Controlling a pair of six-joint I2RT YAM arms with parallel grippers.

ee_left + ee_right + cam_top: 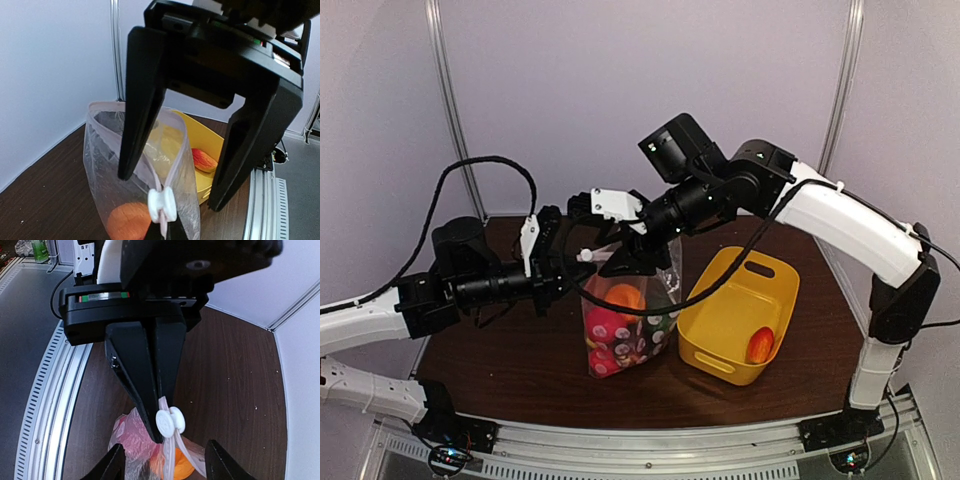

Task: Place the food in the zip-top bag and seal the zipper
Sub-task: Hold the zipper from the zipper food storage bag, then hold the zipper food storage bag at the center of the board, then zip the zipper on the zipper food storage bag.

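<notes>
- Food [612, 328] mostly sits in the zip-top bag [655, 318], upright on the desk [500, 370]; one piece [759, 345] lies in the yellow tub [720, 318].
- Left jaws clamp the zipper [102, 107]; right jaws apart; we judge sealing undone.

A dark wooden table [500, 370] is enclosed by pale lilac walls [620, 80]. A slotted metal rail [650, 445] is fixed along its near edge.

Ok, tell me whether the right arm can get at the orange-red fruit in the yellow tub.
Probably yes: the right end effector is open over the bag, the tub sits open-topped beside it, and nothing covers the fruit.
</notes>
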